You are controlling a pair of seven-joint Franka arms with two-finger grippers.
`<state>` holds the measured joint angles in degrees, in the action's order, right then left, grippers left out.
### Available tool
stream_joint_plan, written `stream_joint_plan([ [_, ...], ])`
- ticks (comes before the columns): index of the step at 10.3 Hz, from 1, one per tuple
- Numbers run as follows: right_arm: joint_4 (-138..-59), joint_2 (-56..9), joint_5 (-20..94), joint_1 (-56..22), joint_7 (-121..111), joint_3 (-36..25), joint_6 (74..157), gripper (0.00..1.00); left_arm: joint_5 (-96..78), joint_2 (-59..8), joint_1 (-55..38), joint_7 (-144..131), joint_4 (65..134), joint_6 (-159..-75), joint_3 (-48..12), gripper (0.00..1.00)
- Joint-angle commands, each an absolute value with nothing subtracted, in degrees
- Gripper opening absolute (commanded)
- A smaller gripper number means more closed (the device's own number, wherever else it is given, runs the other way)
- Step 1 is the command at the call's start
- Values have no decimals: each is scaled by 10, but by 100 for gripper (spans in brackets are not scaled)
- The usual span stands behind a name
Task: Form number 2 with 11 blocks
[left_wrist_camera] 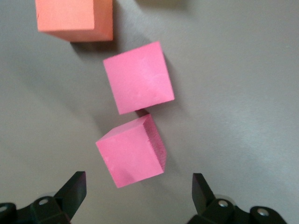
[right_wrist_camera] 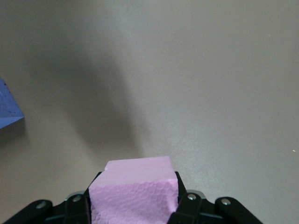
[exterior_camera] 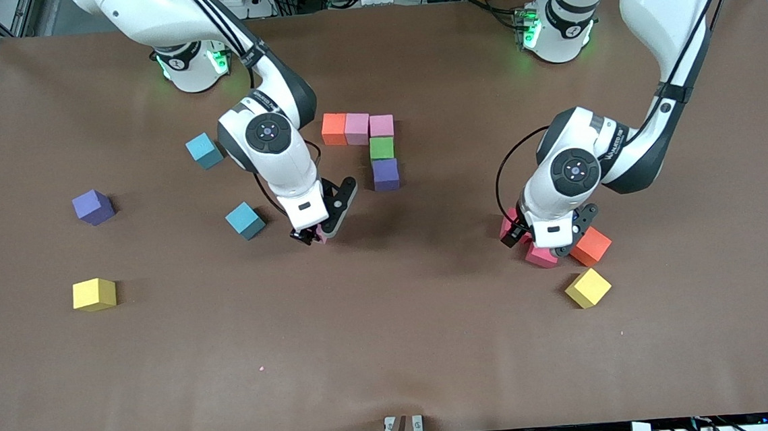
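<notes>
Five blocks form a partial number 2 [exterior_camera: 381,148] mid-table: orange [exterior_camera: 334,129], pink [exterior_camera: 357,128], pink [exterior_camera: 381,126], green, purple [exterior_camera: 386,174]. My right gripper [exterior_camera: 311,234] [right_wrist_camera: 135,203] is shut on a pale pink block [exterior_camera: 321,236] [right_wrist_camera: 135,189], low over bare table nearer the front camera than the purple block. My left gripper [exterior_camera: 540,244] [left_wrist_camera: 139,192] is open, its fingers [left_wrist_camera: 74,189] straddling the space just short of a crimson block [left_wrist_camera: 131,156] [exterior_camera: 541,256]. A second crimson block [left_wrist_camera: 138,84] [exterior_camera: 509,222] lies beside it.
An orange block [exterior_camera: 590,246] [left_wrist_camera: 74,18] and a yellow block [exterior_camera: 588,288] lie by the left gripper. Toward the right arm's end lie two cyan blocks [exterior_camera: 204,150] [exterior_camera: 245,220], a purple block [exterior_camera: 93,207] and a yellow block [exterior_camera: 94,294].
</notes>
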<state>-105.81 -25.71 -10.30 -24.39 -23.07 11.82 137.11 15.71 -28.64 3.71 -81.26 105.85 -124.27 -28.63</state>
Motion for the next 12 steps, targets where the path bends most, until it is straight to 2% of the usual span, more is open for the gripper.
stream_joint_plan([
  [1, -1068, -257, -101, -275, -240, 114, 1367, 37, 148, -256, 47, -879, 1115, -1287, -290, 100],
  [5, -1074, -274, -139, -303, -272, 119, 1368, 37, 151, -212, 81, -1012, 1223, -1400, -289, 100],
  [9, -1075, -301, -139, -310, -272, 141, 1391, 37, 156, -221, 86, -1133, 1219, -1469, -287, 100],
  [12, -1078, -306, -140, -310, -273, 149, 1397, 37, 176, -241, 85, -1139, 1222, -1475, -287, 100],
])
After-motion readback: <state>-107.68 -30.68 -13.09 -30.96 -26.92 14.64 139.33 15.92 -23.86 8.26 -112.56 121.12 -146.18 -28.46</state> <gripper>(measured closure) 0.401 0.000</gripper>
